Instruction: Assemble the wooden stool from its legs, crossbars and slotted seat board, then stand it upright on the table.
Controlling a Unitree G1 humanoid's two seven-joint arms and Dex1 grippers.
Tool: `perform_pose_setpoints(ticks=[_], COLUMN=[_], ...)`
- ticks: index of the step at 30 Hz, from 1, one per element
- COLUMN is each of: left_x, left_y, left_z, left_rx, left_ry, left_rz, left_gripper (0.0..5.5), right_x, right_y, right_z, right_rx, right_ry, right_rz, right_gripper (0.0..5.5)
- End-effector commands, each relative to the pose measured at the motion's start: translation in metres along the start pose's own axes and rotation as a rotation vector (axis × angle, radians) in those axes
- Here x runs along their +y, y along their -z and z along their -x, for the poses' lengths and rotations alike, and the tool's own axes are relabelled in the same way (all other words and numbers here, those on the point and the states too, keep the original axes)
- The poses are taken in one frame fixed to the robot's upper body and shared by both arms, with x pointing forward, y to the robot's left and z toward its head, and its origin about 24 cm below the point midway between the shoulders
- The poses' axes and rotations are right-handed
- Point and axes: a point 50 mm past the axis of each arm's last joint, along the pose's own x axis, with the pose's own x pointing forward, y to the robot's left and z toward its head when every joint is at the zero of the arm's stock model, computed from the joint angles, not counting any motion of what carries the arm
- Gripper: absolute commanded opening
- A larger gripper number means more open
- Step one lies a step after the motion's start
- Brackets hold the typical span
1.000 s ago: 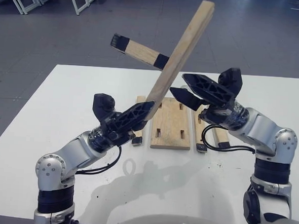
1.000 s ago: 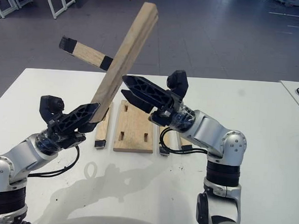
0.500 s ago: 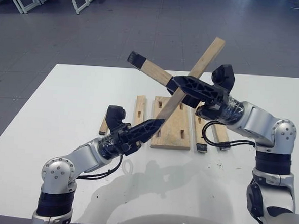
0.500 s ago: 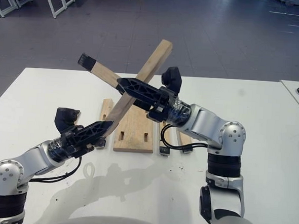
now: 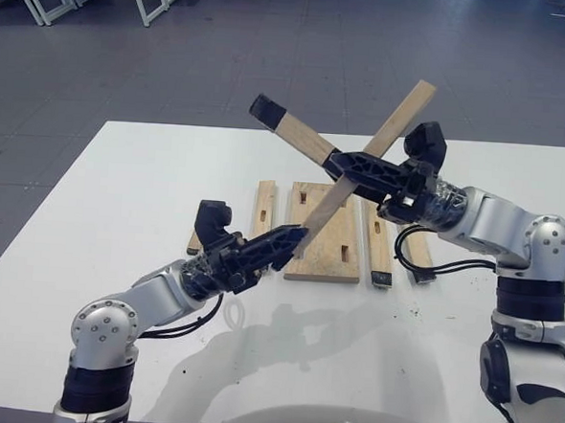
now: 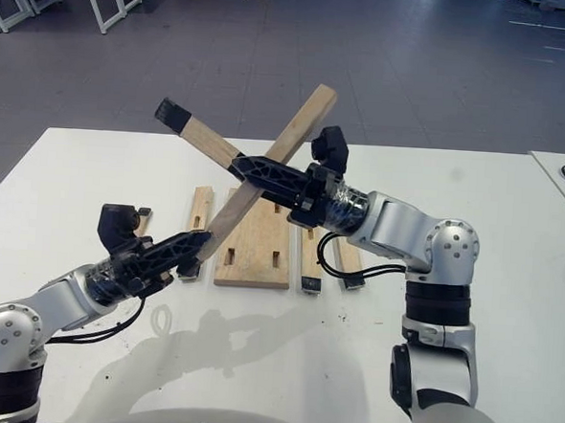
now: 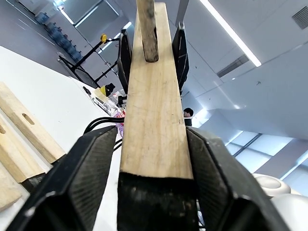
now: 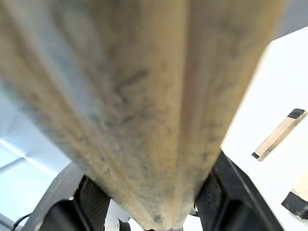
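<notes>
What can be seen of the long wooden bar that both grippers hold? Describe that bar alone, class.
The long bar is pale, square-edged wood with a black lower end. It is held clear of the table and tilted, rising toward the robot's right. The left gripper clamps its lower end. The right gripper grips it near the middle, a finger on each side. There a shorter black-tipped crossbar crosses it and touches it.

Head stereo pair: high, facing forward and down over both arms onto white tabletop [image 5: 121,182], floor [image 5: 177,61] beyond; both eyes share whole scene, slightly offset sideways. Left wrist camera: right behind left end effector [image 7: 154,159], sighting up along clamped wooden leg [image 7: 154,106] to right end effector [image 7: 151,48]. Right wrist camera: pressed against same leg, tabletop edge behind.
</notes>
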Motion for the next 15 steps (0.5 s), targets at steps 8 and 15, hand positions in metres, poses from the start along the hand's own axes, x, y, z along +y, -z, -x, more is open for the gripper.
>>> perform_pose_setpoints(ticks=[8, 15], left_x=[0.039, 0.075], left_y=[-0.043, -0.007], left_z=[0.010, -0.030], left_rx=[0.220, 0.750], left_ry=[-0.600, -0.685], left_rz=[-0.534, -1.114], left_gripper=[4.10, 4.10], right_x=[0.008, 0.001], right_y=[-0.014, -0.021], right_z=[0.044, 0.050], right_rx=[-0.126, -0.208], right_ry=[0.132, 0.302], right_rz=[0.073, 0.195], right_gripper=[2.04, 2.04])
